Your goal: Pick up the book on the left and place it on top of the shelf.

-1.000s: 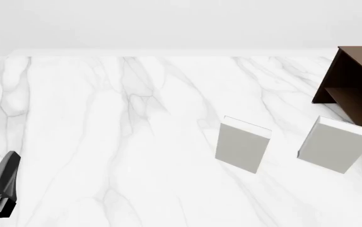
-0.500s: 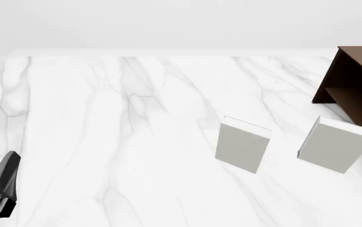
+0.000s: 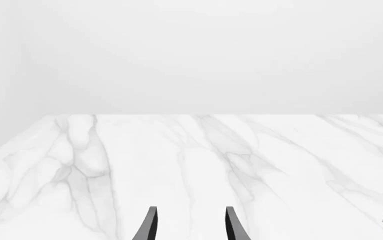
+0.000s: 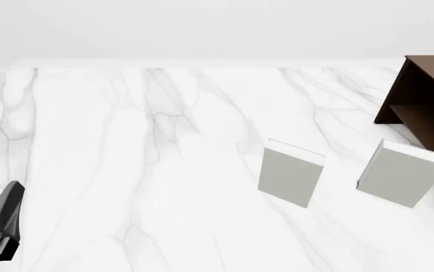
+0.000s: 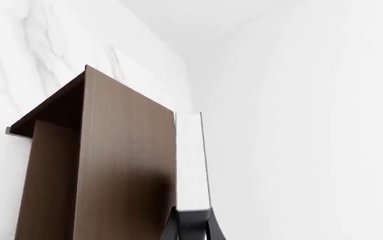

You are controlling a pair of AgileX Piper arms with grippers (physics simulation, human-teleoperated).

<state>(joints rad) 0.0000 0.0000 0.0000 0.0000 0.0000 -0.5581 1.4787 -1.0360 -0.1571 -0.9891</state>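
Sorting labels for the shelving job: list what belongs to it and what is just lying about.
Belongs to the job:
- book, clamped in the right gripper
- shelf

Lying about:
- left grey-white book
- right grey-white book
- left gripper, open and empty

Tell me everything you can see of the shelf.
Dark brown, wood-grained shelf with flat top and open compartment, standing at the table's far right, cut by the frame. A grey book stands just before it. The right wrist view shows a white-edged book, clamped by the right gripper, flush along its broad panel.
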